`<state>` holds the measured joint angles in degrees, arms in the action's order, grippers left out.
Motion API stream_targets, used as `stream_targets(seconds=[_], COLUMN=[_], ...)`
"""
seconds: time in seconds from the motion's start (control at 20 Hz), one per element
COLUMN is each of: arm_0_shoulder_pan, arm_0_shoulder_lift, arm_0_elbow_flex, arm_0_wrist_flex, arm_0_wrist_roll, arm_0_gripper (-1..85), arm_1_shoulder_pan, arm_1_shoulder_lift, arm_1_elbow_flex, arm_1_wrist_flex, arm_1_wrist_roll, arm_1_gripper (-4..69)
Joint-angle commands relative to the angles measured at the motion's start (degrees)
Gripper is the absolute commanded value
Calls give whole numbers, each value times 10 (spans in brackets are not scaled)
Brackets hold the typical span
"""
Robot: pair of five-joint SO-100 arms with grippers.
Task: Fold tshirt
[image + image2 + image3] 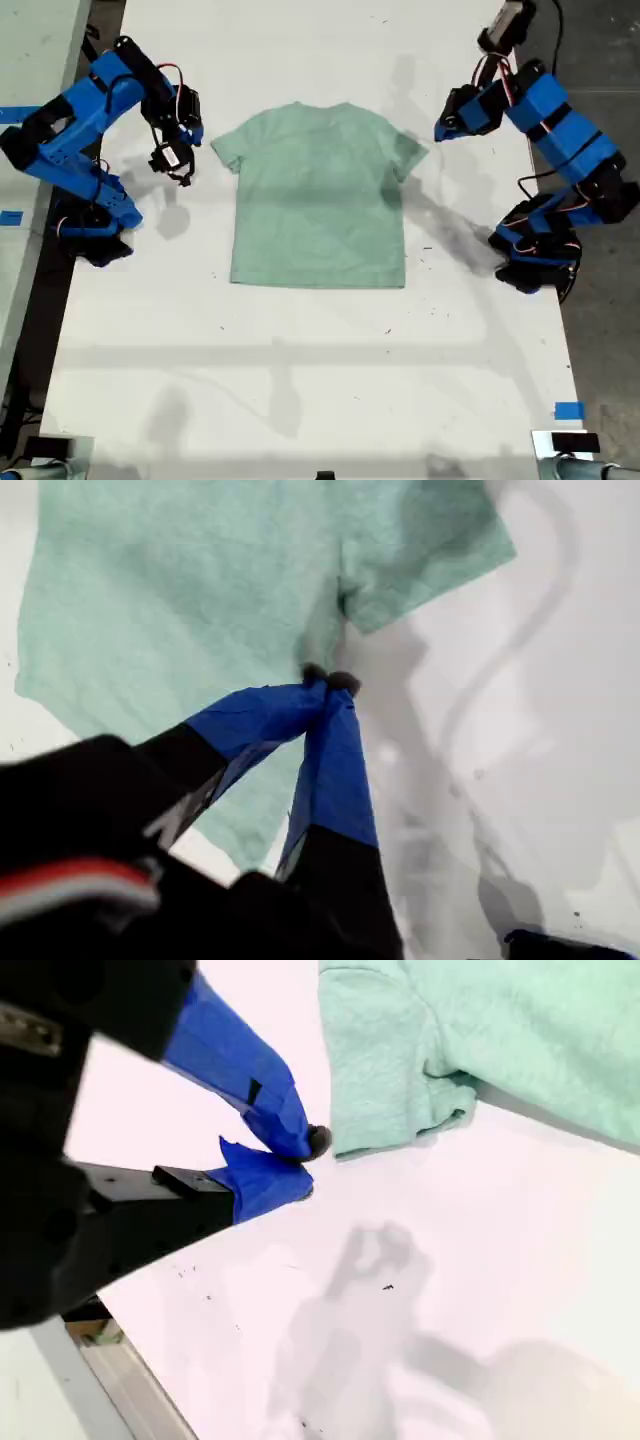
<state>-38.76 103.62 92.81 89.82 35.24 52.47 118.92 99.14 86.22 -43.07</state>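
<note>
While the big white surface (300, 400) looks smooth and hard, the tshirt (318, 200) on it looks soft and a bit fuzzy. The tshirt is pale mint green and plain. It lies flat in the middle of the surface, both short sleeves out to the sides, with its neck toward the top of the exterior view. Two blue and black arms stand on the surface, one at each side of the tshirt. My first end effector (325, 683) belongs to the arm at the exterior view's right. It hangs just beside the sleeve on that side, and its two blue fingers are pressed together with nothing between them. My second end effector (308, 1165) belongs to the arm at the exterior view's left. It hangs over bare surface, just beside the other sleeve, not touching it. Its pointy blue fingers look pressed together too, and they hold nothing. That sleeve's edge is a little crumpled.
</note>
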Motion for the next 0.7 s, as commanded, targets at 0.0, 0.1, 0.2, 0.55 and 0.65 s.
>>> stream_targets(seconds=[0.0,0.1,0.2,0.55,0.65], arm_0_shoulder_pan=[-39,-56,-65,-73,-76], arm_0_shoulder_lift=[-78,-121,-142,-165,-173], arm_0_elbow_flex=[-108,-142,-156,-156,-156], arm_0_wrist_flex=[28,35,40,31,28], arm_0_wrist_roll=[36,52,55,64,67], arm_0_gripper=[0,0,0,5,3], arm_1_shoulder_pan=[28,34,34,69,82], arm_1_shoulder_lift=[-53,-102,-134,-186,-203], arm_1_elbow_flex=[-90,-129,-151,-67,-23], arm_1_wrist_flex=[2,-1,-12,-120,-171], arm_1_wrist_roll=[-38,-52,-69,-143,-164], arm_1_gripper=[-17,-19,-19,291,297])
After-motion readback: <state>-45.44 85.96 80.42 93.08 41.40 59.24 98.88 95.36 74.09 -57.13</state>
